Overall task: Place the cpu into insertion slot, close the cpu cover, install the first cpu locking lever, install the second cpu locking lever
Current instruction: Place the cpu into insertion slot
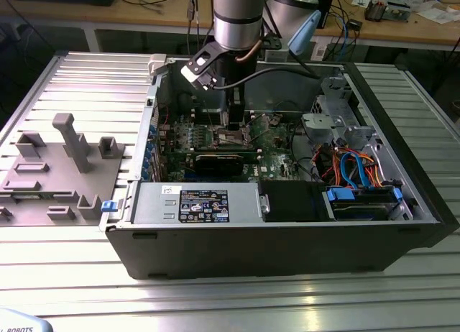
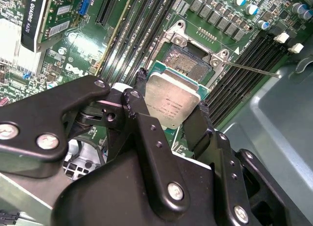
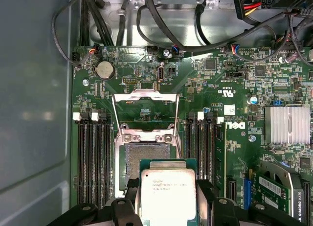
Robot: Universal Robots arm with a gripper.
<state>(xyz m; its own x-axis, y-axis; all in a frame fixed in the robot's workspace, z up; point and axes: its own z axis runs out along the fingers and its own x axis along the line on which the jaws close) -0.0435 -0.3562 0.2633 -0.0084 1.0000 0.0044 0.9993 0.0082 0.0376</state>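
My gripper (image 2: 172, 91) is shut on the cpu (image 2: 171, 102), a flat square chip with a silvery top held by two opposite edges between the black fingers (image 3: 131, 188). In both wrist views the cpu (image 3: 167, 194) hangs just above and partly over the insertion slot (image 3: 145, 159), whose dark centre sits in a silvery rim (image 2: 188, 59). The cpu cover (image 3: 144, 95) stands swung open beyond the slot. A thin locking lever (image 2: 249, 69) sticks out beside the socket. In the exterior view the gripper (image 1: 233, 120) reaches down into the open computer case over the slot (image 1: 231, 136).
Long black memory slots (image 3: 93, 157) run along both sides of the socket. A black expansion card (image 1: 215, 163) and a finned heatsink (image 3: 287, 124) lie nearby. Cables (image 3: 161, 20) cross the case's far wall. A grey fixture block (image 1: 61, 167) sits outside the case (image 1: 287, 246).
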